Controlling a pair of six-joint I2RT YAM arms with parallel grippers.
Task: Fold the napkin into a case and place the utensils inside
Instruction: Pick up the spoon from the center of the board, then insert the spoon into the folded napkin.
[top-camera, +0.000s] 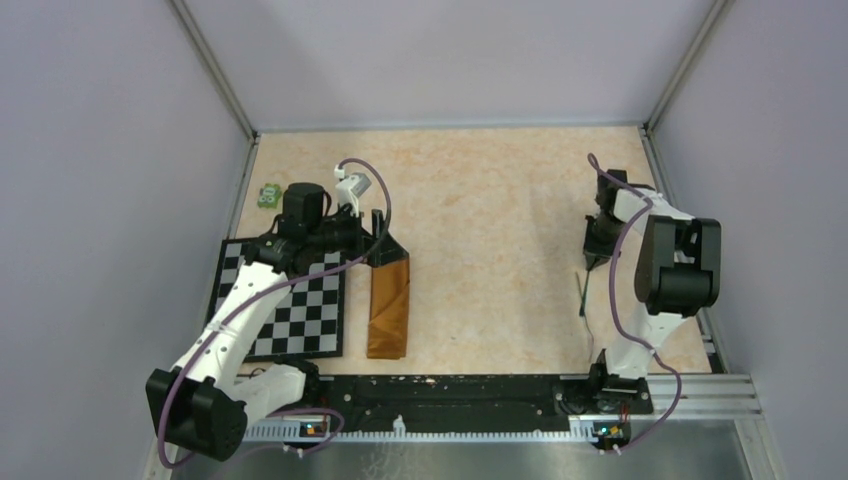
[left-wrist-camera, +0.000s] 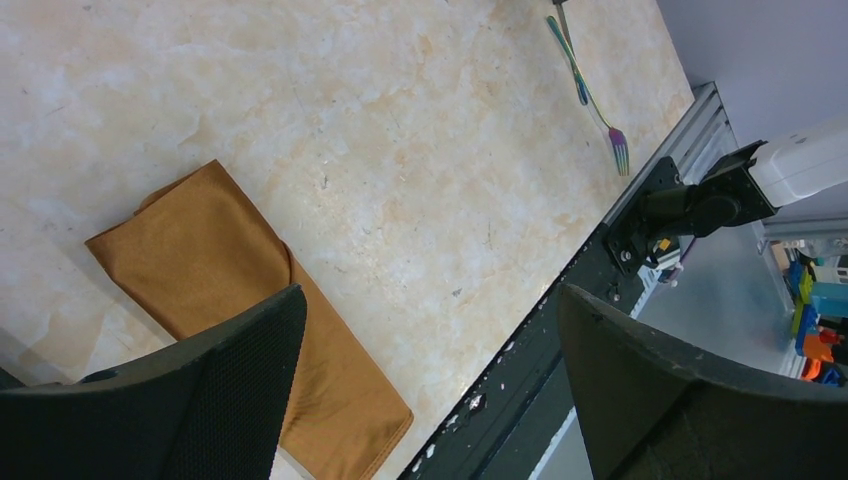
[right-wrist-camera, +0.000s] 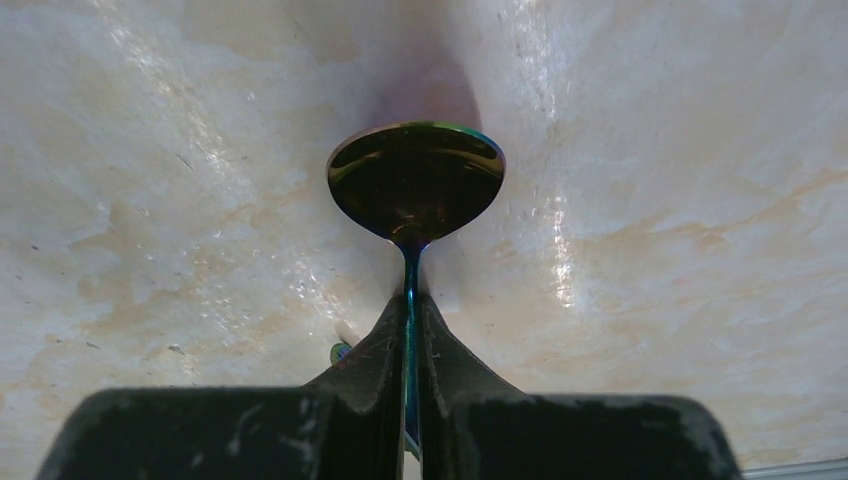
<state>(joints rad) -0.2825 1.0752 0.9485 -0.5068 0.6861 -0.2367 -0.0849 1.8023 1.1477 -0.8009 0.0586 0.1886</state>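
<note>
The rust-orange napkin (top-camera: 388, 310) lies folded as a narrow case on the table, right of the checkered mat; in the left wrist view the napkin (left-wrist-camera: 210, 250) shows a fold line across it. My left gripper (top-camera: 383, 245) hovers over its far end, open, with nothing between the jaws (left-wrist-camera: 430, 295). At the right, my right gripper (top-camera: 598, 255) is shut on the thin handle of an iridescent spoon (right-wrist-camera: 415, 180), whose bowl sticks out just past the fingertips (right-wrist-camera: 408, 305). Another of the utensils, a fork (left-wrist-camera: 600, 105), lies on the table (top-camera: 581, 295) just in front of the right gripper.
A black-and-white checkered mat (top-camera: 290, 310) lies under the left arm. A small green toy (top-camera: 268, 194) sits at the back left. The black base rail (top-camera: 450, 390) runs along the near edge. Walls close in the table on three sides.
</note>
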